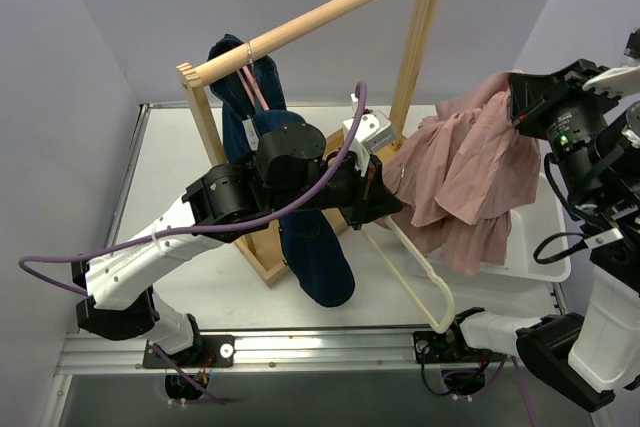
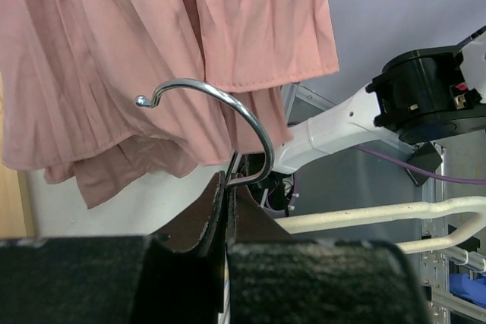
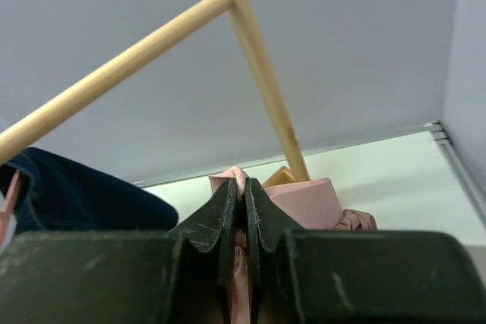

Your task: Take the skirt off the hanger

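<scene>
The left fingers [image 2: 206,221] are closed on the neck of the cream hanger [image 1: 425,272], just under its silver hook. The contact point is masked by the pads in the wrist view and by the arm's housing from above. The right fingers [image 3: 215,225] pinch a fold of the dusty-pink skirt [image 1: 470,172] at its upper edge, and the cloth hangs in the air below them. The skirt's left hem overlaps the hanger's hook end, so it cannot be told whether any fabric still catches there. The hanger's long bars show bare. The skirt's far side and lower hem partly hide a white bin [image 1: 545,247]. The hanger slants to the near edge of the surface [image 1: 180,177], ending just beside the right arm's base. The skirt hangs right of the wooden rack [image 1: 330,12], near its right post. A dark blue denim garment [image 1: 315,257] hangs from the rail behind the left arm.
</scene>
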Available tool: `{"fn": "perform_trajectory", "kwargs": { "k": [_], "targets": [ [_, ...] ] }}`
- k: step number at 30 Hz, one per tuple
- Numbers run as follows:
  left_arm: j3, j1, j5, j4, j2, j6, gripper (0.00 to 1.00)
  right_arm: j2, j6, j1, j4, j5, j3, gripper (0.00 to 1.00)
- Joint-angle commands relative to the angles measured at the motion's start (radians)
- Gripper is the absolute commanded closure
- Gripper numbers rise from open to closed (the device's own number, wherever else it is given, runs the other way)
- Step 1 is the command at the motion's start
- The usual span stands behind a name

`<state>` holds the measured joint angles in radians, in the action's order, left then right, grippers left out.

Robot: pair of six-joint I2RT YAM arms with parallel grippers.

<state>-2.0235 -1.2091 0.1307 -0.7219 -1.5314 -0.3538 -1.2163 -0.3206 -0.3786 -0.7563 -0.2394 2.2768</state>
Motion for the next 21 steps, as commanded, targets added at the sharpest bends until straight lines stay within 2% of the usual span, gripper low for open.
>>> {"fn": "perform_trajectory", "kwargs": {
  "k": [1,5,13,21],
  "targets": [
    [-0.004,0.002,-0.003,0.07,0.031,0.01,0.98,0.034,0.051,0.003,0.002,-0.123,-0.019,1.0],
    [-0.001,0.002,0.001,0.075,0.028,0.007,0.98,0.076,0.064,0.0,-0.009,-0.195,-0.042,1.0],
    [0.011,0.002,0.0,0.076,0.031,0.007,0.98,0.121,0.124,-0.051,-0.083,-0.478,-0.022,1.0],
    [0.023,0.002,0.001,0.079,0.031,0.006,0.98,0.204,0.115,-0.132,-0.086,-0.607,-0.166,1.0]
  ]
}}
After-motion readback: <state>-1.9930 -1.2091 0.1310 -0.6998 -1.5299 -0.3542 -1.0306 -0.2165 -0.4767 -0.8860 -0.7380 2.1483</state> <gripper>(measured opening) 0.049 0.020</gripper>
